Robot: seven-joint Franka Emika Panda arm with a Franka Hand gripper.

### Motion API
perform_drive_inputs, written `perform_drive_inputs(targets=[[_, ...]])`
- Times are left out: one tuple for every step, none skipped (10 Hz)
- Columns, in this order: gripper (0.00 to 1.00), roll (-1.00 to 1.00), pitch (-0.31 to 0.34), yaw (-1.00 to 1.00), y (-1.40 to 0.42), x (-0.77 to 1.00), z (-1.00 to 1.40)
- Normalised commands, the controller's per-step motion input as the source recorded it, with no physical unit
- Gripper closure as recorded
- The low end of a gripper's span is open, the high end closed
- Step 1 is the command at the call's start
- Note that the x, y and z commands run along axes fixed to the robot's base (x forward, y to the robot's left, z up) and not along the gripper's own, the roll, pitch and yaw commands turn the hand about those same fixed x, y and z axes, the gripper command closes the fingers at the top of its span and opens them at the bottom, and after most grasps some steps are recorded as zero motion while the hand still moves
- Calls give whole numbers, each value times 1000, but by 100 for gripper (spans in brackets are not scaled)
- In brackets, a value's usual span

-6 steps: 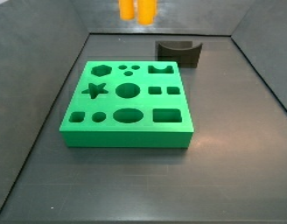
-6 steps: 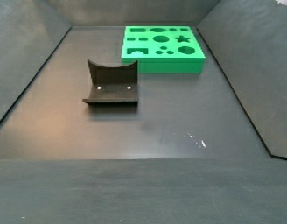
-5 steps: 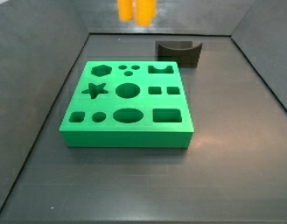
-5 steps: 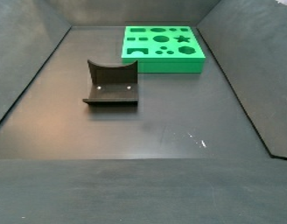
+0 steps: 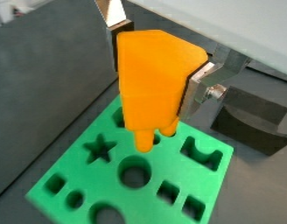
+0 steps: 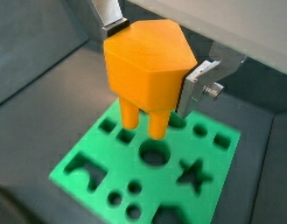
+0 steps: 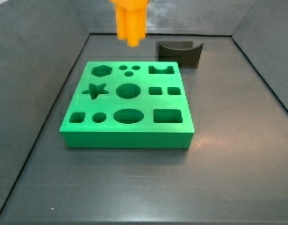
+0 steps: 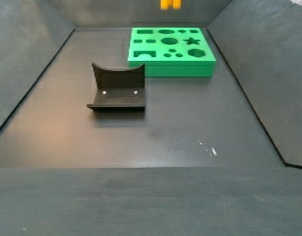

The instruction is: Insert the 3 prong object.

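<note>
My gripper is shut on the 3 prong object, an orange piece with rounded prongs pointing down. Silver fingers press its two sides; both wrist views show this. The piece hangs in the air over the far part of the green block, which has several shaped holes, among them three small round ones. In a side view only the prong tips show at the upper edge, above the green block. The gripper itself is out of frame in both side views.
The dark fixture stands on the floor behind the green block's far right corner; it also shows in a side view and a wrist view. Grey walls enclose the dark floor.
The orange piece has come down and slightly to the left in a side view; its prong tips now enter the other side view's upper edge.
</note>
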Motion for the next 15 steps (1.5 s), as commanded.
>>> perform_drive_inputs(targets=[[100,0,31,-651,426,0,-657],[100,24,0,-334,711,0,-831],[100,-114,0,-131,789,334,-631],[100,-109,0,-106,549,137,-320],[100,-17,0,-3,197,0,-89],[100,0,0,0,40,0,-6],[100,69,0,0,63,3,-440],[100,103,0,0,83,43,-563],[100,116,0,0,114,0,-486],[100,71,-3,0,69,0,-491],[100,-3,-40,0,0,-11,-323],[100,-81,-66,103,-34,-6,-303],[100,0,-47,-20,0,-237,-177],[100,36,0,-309,0,-331,-43],[100,46,0,-374,0,-306,-29]])
